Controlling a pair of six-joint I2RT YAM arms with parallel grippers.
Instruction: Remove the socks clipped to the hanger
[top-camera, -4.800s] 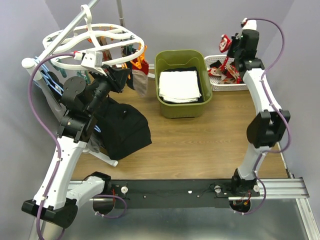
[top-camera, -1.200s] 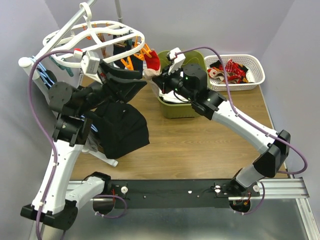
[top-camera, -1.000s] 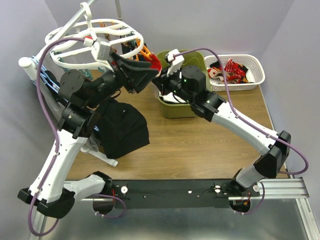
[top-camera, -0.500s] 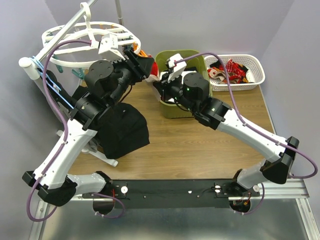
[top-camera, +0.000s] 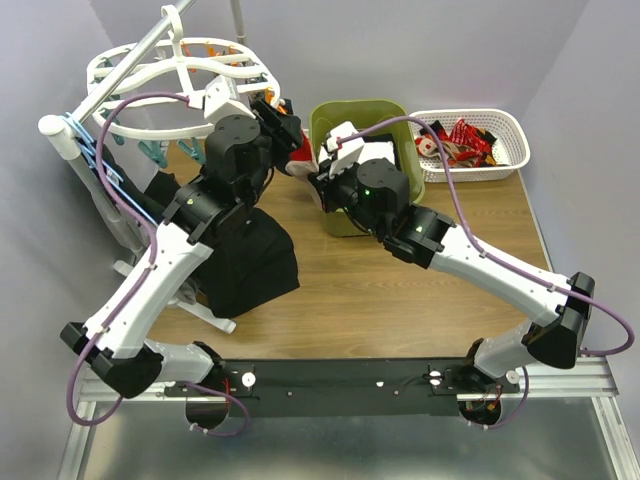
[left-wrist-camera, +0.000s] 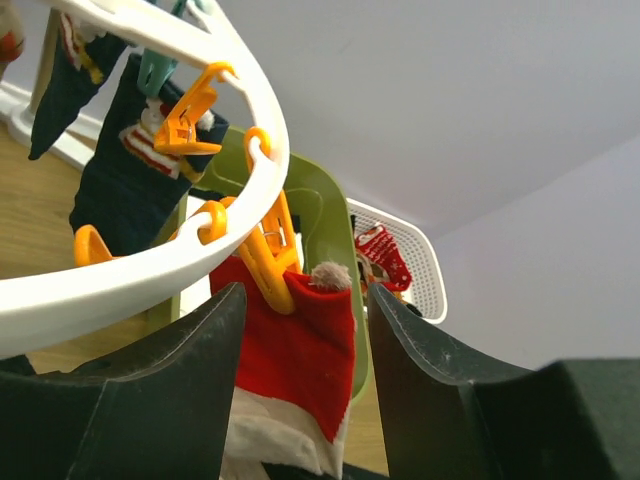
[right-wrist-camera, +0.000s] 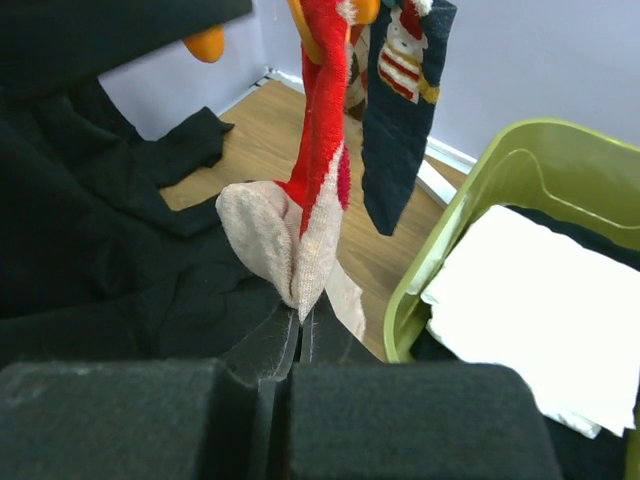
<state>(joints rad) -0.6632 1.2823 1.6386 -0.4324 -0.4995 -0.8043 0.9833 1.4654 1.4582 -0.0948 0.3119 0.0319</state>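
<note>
Over a brown wooden worktop (top-camera: 400, 290), the right gripper (right-wrist-camera: 298, 322), jaws together, pinches the pale tip of a red fabric sock (right-wrist-camera: 322, 130). Beyond, the left gripper (left-wrist-camera: 303, 300) stands wide, framing the orange plastic clip (left-wrist-camera: 268, 262) pinning it to the white oval plastic hanger (left-wrist-camera: 150, 285).

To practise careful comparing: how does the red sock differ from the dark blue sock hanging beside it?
The red sock has a beige toe; the dark blue sock carries red-and-white stripes. The right gripper pinches the red sock's toe; the dark blue sock hangs free, untouched. Both hang from the hanger.
</note>
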